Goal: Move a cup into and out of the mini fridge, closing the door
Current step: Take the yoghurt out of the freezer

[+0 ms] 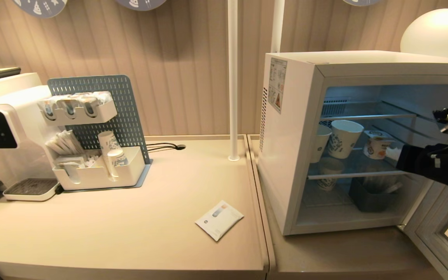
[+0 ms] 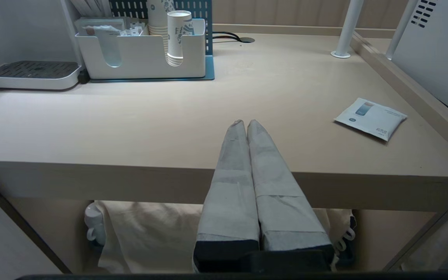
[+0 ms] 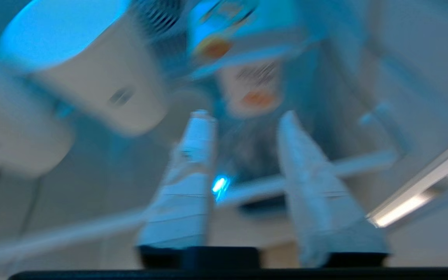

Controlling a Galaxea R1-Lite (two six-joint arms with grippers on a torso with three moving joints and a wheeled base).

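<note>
- Head view: the mini fridge [image 1: 286,147] stands on the counter [image 1: 130,233] with the door [image 1: 438,229] swung wide at its right. The right arm reaches in level from the right edge at middle-shelf height, and the right gripper [image 1: 392,153] shows only as a pale tip just beside the cup [image 1: 377,147].
- The cup stands upright on the middle glass shelf [image 1: 348,175], just ahead of the fingers. 2 paper cups [image 1: 342,138] stand upright on the same shelf, on the far side of the cup from the fingers.
- A dark bin [image 1: 371,198] sits on the fridge floor, below the fingers. A white sachet [image 1: 219,219] lies flat on the counter, well apart from them.
- Left wrist view: the left gripper [image 2: 246,123] points forward over the counter's near edge, its 2 fingers [image 2: 231,171] pressed together and holding nothing. The sachet lies near, off to 1 side; a white organiser [image 2: 142,58] stands well ahead.
- Right wrist view: the picture is blurred. The right gripper's 2 fingers [image 3: 193,179] stand spread apart, pointing into the blue-lit fridge. The cup sits just beyond their tips, in line with the gap; whether they touch it I cannot tell.
</note>
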